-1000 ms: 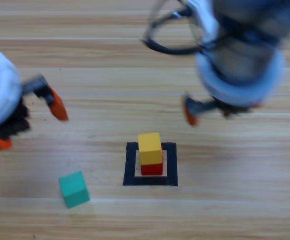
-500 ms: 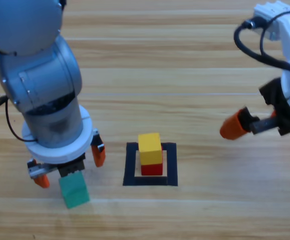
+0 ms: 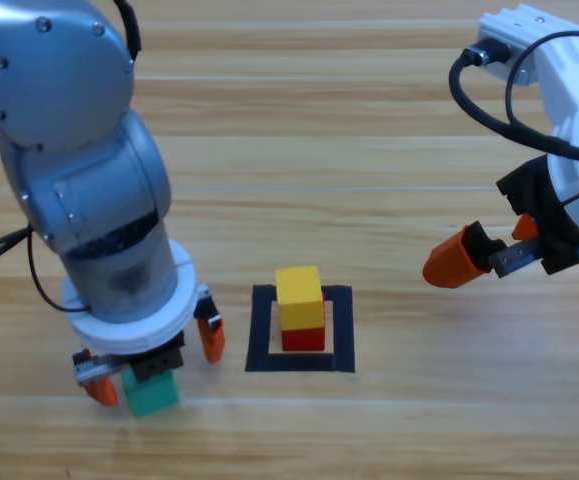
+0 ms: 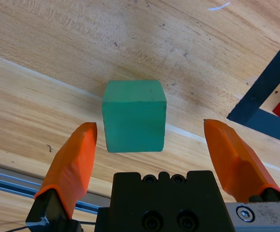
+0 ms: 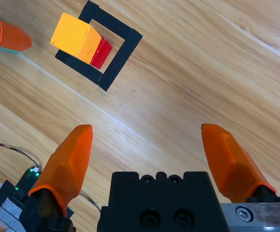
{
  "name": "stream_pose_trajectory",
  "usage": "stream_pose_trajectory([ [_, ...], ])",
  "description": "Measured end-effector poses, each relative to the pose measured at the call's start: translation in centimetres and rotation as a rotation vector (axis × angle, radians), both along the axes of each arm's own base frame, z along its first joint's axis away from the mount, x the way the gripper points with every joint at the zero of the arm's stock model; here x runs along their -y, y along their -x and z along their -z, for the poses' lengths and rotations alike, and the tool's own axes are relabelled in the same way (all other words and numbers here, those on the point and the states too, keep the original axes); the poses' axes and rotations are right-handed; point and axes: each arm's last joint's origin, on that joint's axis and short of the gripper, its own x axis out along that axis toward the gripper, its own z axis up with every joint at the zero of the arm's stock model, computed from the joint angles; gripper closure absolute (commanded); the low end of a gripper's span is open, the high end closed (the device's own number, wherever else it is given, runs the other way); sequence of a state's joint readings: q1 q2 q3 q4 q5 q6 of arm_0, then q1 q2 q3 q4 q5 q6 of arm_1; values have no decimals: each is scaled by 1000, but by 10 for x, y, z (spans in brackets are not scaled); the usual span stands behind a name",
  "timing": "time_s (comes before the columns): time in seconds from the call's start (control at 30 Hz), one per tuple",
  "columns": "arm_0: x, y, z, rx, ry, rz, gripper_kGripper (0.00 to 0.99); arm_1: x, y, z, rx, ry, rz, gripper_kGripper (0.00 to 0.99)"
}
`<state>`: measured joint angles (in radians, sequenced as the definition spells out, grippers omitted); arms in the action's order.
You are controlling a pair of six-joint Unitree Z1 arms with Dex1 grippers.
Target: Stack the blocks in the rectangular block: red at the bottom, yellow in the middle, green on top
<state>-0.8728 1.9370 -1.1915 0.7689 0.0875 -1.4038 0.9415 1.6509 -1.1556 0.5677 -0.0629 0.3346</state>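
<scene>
At the lower left of the wooden surface (image 3: 389, 130), the left end effector (image 3: 154, 360) hangs over the green cube (image 3: 151, 394), its jaws spread wide on either side. In the left wrist view the green cube (image 4: 134, 115) sits between the orange fingers (image 4: 72, 162) with a gap on each side, so nothing is gripped; it looks to rest on the wood, though the overhead view hides most of it. Just right of it, the black tape outline (image 3: 341, 330) frames the stack: the yellow cube (image 3: 299, 297) on top of the red cube (image 3: 304, 338). Far right, well apart, the right end effector (image 5: 152, 157) is also wide open, holding nothing.
</scene>
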Motion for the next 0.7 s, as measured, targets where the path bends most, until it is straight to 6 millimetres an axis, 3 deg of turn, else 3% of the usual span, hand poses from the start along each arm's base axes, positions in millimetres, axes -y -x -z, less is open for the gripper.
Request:
stream_pose_trajectory([
  [0.33,-12,-1,14,-20,7,-5,86,1,1,2,18,28,-86,0],
  [0.63,-14,-5,17,-10,32,25,608,5,9,12,27,-36,-184,0],
  [0.7,-14,-6,17,-8,34,32,712,11,13,5,61,-70,-192,0],
])
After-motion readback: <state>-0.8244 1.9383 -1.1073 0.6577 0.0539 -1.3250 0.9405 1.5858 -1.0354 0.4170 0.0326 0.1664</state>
